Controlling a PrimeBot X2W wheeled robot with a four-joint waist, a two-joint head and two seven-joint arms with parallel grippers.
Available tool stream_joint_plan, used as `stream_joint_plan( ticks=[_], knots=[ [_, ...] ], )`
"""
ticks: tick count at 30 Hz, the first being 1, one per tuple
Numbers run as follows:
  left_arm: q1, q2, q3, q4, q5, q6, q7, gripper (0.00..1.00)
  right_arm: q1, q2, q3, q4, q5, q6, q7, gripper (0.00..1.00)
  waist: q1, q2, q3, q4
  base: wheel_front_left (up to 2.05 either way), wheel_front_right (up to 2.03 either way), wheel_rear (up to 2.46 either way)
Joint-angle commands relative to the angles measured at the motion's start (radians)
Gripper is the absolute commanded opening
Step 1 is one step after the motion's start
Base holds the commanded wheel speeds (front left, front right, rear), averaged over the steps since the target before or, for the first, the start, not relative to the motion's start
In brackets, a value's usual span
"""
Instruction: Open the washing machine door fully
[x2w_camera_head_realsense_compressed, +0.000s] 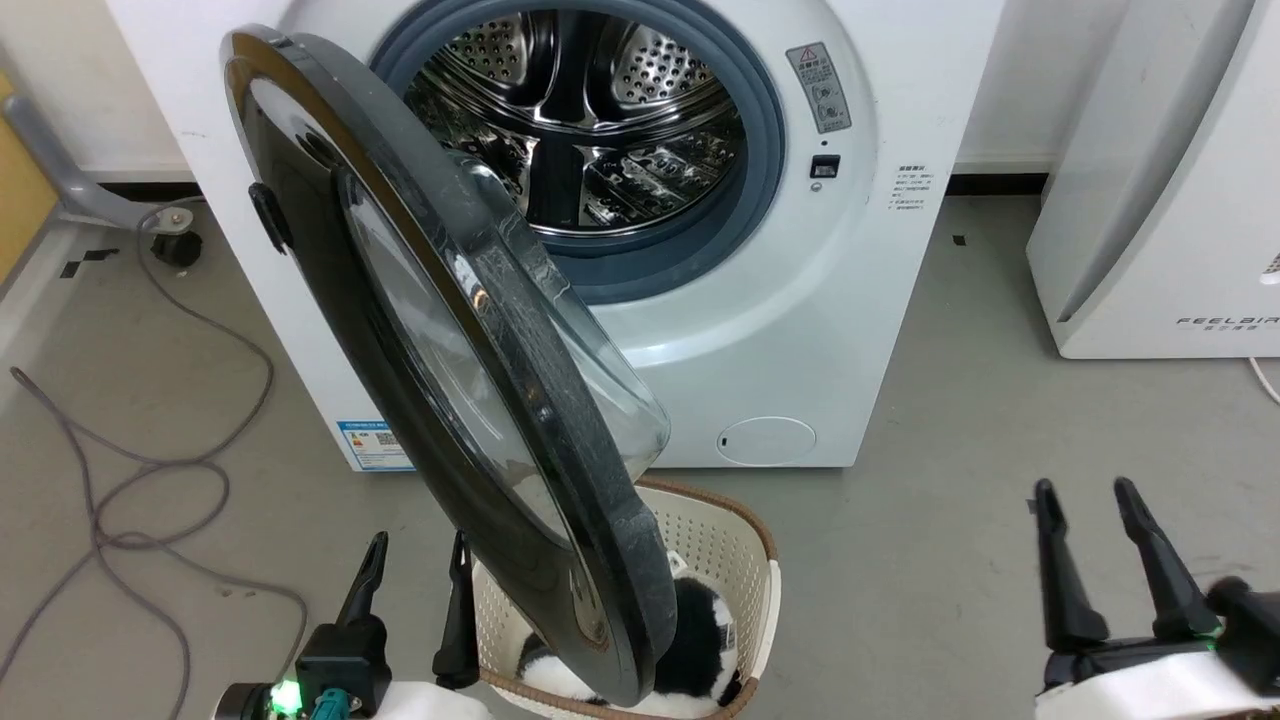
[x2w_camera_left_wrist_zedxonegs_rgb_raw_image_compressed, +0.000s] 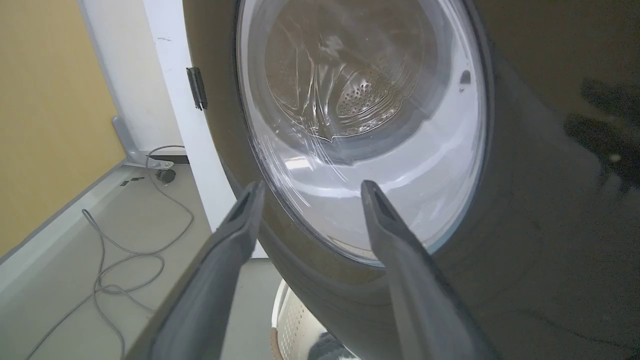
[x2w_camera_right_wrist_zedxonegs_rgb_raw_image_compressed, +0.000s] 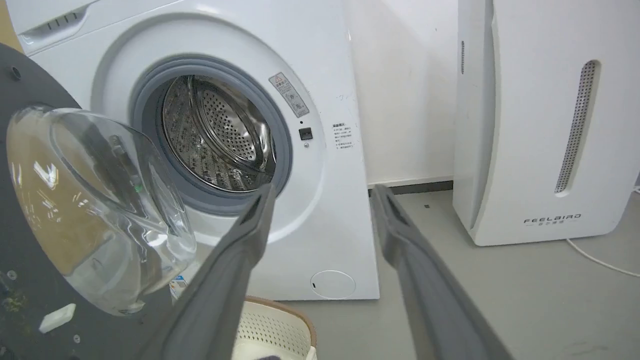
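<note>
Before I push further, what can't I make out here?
Head view: the washing machine door covers most of the laundry basket; its black-and-white contents can't be identified.
Left wrist view: whether the left gripper touches the door; its jaws overlap the glass.
Head view: the label on the washing machine is too small to read.

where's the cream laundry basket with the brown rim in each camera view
Head view: the cream perforated laundry basket with a brown rim is at bottom centre, partly hidden by the door's lower edge.
Left wrist view: basket at the bottom edge, just left of centre.
Right wrist view: basket at the bottom edge, left of centre.
Shared landmark: the round glossy black washing machine door, beside the basket everywhere.
</note>
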Motion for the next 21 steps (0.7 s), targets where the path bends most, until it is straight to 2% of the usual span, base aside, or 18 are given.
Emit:
stream_joint_plan(
  ticks=[1, 6, 11, 14, 21],
  knots=[
    [0.002, 0.008, 0.004, -0.002, -0.002, 0.005, -0.005, 1.00, 0.021, 0.009, 0.009, -0.026, -0.061, 0.005, 0.021, 1.00, 0.0001, 0.0000, 0.004, 0.003, 0.00, 0.00, 0.00],
    [-0.003, 0.013, 0.002, 0.003, 0.001, 0.004, -0.005, 1.00, 0.050, 0.017, 0.045, -0.043, -0.203, 0.005, 0.079, 1.00, 0.0001, 0.0000, 0.009, 0.011, 0.00, 0.00, 0.00],
    [-0.002, 0.016, -0.004, 0.008, 0.002, 0.002, -0.005, 1.00, 0.062, 0.019, 0.053, -0.024, -0.208, 0.005, 0.088, 1.00, 0.0001, 0.0000, 0.009, 0.015, 0.00, 0.00, 0.00],
    [-0.002, 0.016, -0.007, 0.012, -0.004, -0.003, -0.005, 0.00, 0.062, 0.019, 0.050, -0.015, -0.190, 0.005, 0.087, 1.00, 0.0001, 0.0000, 0.008, 0.016, 0.00, 0.00, 0.00],
    [-0.005, 0.021, -0.011, 0.012, -0.011, -0.004, -0.005, 0.00, 0.058, 0.019, 0.052, -0.008, -0.174, 0.005, 0.083, 1.00, 0.0001, 0.0000, 0.007, 0.019, 0.00, 0.00, 0.00]
  ],
)
